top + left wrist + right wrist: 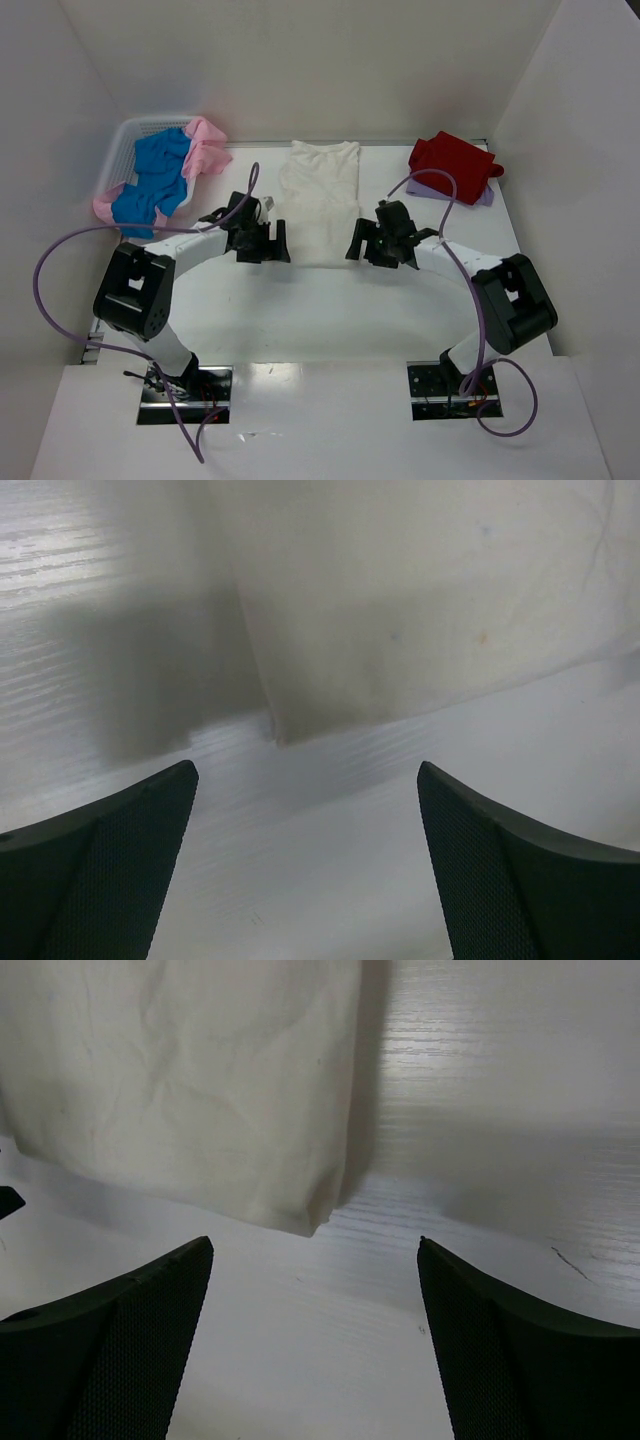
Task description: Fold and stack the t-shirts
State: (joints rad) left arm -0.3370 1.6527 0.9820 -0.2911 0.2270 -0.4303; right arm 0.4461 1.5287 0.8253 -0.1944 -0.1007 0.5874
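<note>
A cream-white t-shirt [318, 200] lies flat in a long narrow strip at the table's middle back, sleeves folded in. My left gripper [272, 243] is open and empty at its near left corner, which shows in the left wrist view [277, 735]. My right gripper [362, 240] is open and empty at its near right corner, which shows in the right wrist view [310, 1225]. A folded red t-shirt [450, 163] sits on a lavender one [478, 196] at the back right. Blue t-shirts [160, 175] and pink ones [207, 152] lie bunched in the basket.
A white plastic mesh basket [128, 140] stands at the back left. White walls close in the table on three sides. Purple cables loop beside each arm.
</note>
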